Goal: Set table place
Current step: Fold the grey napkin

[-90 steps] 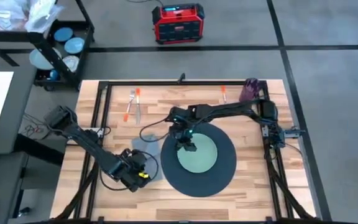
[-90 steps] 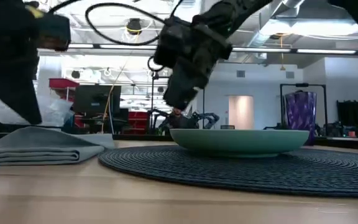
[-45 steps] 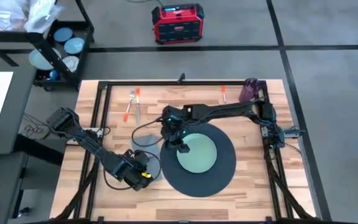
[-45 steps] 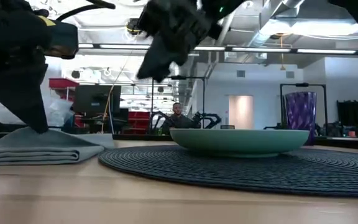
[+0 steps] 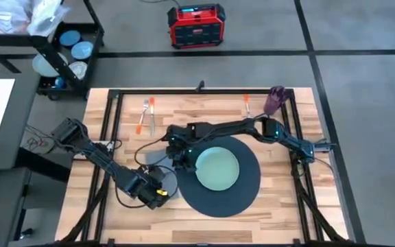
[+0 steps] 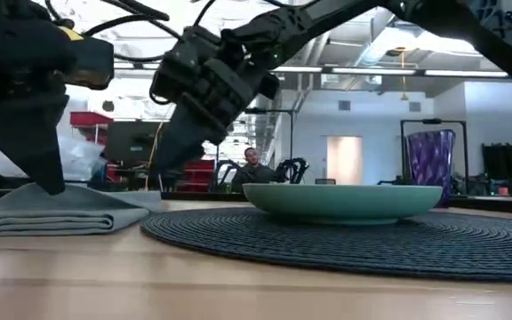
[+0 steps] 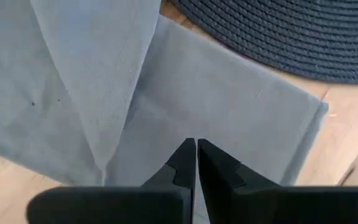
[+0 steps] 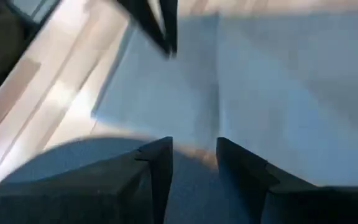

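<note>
The grey napkin lies folded on the table, just left of the dark round mat, which carries the pale green plate. My left gripper stands shut with its tips on the napkin. My right gripper reaches across the plate and hangs open above the napkin's far right part, touching nothing. The orange-handled cutlery lies at the far left. The purple cup stands at the far right corner. My left gripper sets its shut fingertips down on the napkin's top face, coming from above at a slant. Nothing shows between the fingers. The napkin stays flat on the table, one flap folded over its left part.
Another orange-handled piece lies near the cup. A black frame rail runs round the table top. Beyond the far left corner stands a black cart with blue plates. A red box sits on the floor.
My right gripper has left the space above the plate and swung toward the table's left edge, rising and then dipping over the napkin. My left gripper has come down a little onto the napkin.
</note>
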Controlling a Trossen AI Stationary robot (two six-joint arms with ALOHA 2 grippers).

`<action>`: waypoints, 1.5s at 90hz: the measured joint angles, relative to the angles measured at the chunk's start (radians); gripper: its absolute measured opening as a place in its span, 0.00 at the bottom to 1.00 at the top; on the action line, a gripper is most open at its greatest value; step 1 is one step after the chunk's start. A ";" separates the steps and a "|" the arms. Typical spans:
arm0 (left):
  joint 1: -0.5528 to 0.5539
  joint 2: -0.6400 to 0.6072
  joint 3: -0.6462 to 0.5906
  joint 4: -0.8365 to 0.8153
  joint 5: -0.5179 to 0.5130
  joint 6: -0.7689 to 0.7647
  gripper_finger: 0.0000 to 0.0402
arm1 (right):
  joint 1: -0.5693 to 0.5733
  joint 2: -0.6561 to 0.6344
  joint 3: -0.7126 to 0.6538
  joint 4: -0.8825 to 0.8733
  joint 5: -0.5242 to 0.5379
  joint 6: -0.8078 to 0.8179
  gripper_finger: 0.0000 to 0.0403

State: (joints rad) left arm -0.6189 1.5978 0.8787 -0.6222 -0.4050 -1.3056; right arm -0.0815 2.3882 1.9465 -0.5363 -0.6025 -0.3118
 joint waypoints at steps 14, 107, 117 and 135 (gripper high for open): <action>0.000 0.000 0.000 0.030 0.000 -0.003 0.00 | -0.016 -0.006 0.004 0.003 0.000 0.022 0.28; 0.007 -0.001 0.000 0.102 -0.001 -0.027 0.00 | 0.013 0.128 0.006 0.106 0.004 0.118 0.23; 0.007 -0.001 0.000 0.112 -0.001 -0.027 0.00 | 0.013 0.128 0.006 0.097 0.048 0.126 0.13; 0.007 0.001 0.000 0.121 -0.001 -0.027 0.00 | 0.007 0.128 0.005 0.091 0.060 0.150 0.01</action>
State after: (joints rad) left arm -0.6117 1.5984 0.8791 -0.5008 -0.4061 -1.3323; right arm -0.0742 2.5160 1.9514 -0.4454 -0.5426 -0.1615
